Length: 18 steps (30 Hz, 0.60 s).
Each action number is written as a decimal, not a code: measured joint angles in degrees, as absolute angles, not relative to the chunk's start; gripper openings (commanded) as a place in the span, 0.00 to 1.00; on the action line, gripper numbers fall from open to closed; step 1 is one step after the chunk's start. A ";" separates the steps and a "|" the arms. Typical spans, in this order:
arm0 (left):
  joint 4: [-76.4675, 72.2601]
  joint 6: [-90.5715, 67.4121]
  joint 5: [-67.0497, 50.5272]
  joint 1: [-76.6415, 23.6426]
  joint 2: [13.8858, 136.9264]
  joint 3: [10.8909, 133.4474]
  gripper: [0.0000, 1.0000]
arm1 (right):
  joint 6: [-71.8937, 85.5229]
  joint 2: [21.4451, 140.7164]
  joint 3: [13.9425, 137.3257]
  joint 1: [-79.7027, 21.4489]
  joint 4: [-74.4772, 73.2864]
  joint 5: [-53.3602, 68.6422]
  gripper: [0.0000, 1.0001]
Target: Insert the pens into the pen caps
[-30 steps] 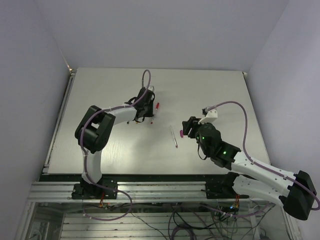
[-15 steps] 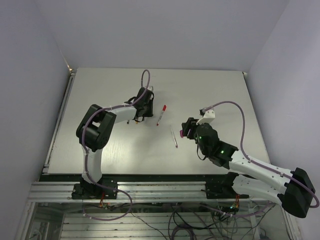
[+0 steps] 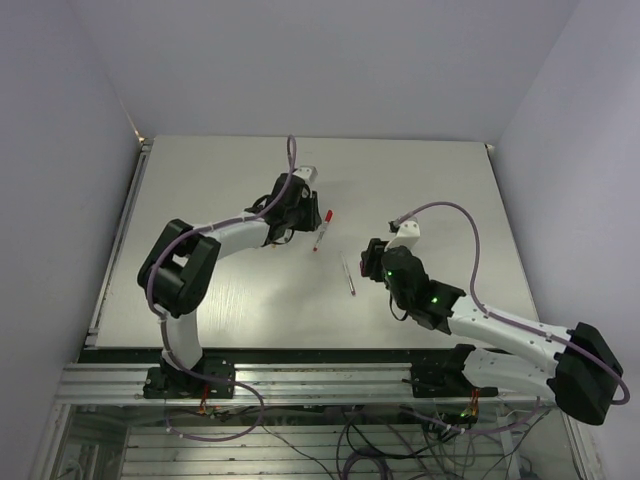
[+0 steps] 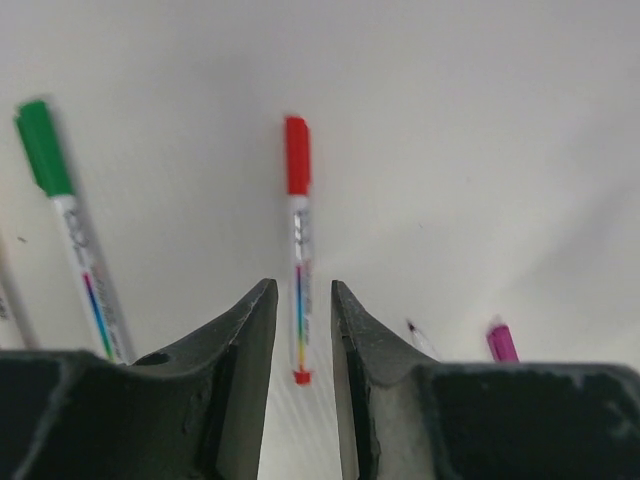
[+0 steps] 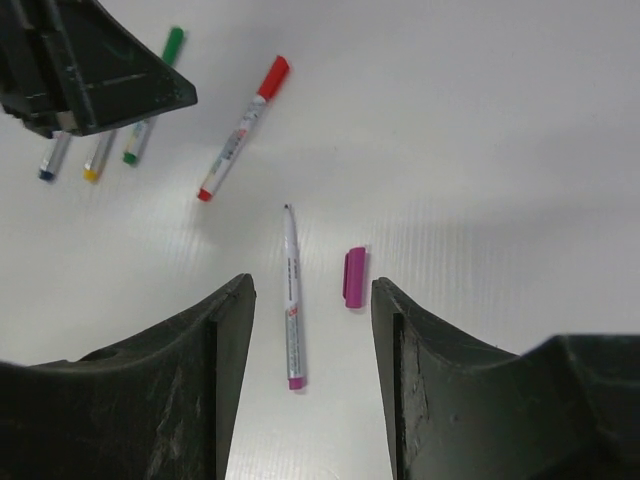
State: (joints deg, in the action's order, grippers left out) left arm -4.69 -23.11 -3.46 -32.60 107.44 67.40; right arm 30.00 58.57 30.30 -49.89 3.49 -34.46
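A red-capped pen [image 4: 297, 250] lies on the table in line with my left gripper [image 4: 302, 290], which is open and empty just above it. It also shows in the top view [image 3: 321, 230]. An uncapped magenta pen [image 5: 291, 300] and a loose magenta cap [image 5: 354, 277] lie side by side, a little apart, below my right gripper [image 5: 312, 290], which is open and empty. The magenta pen shows in the top view [image 3: 349, 275]. A green-capped pen [image 4: 70, 220] lies left of the red one.
The ends of a blue pen [image 5: 50, 160] and a yellow pen [image 5: 97, 160] stick out beside the green one under the left gripper [image 5: 90, 70]. The table [image 3: 200, 290] ends at a metal rail at the near edge, with walls on three sides.
My left gripper has let go of the red-capped pen, which now lies on the table, and has drawn back a little. My right gripper has come down slightly over the magenta pen.
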 measured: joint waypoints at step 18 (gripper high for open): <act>-10.39 -26.00 2.92 -41.34 84.18 41.98 0.39 | 26.48 83.48 43.33 -40.88 -0.49 -18.63 0.38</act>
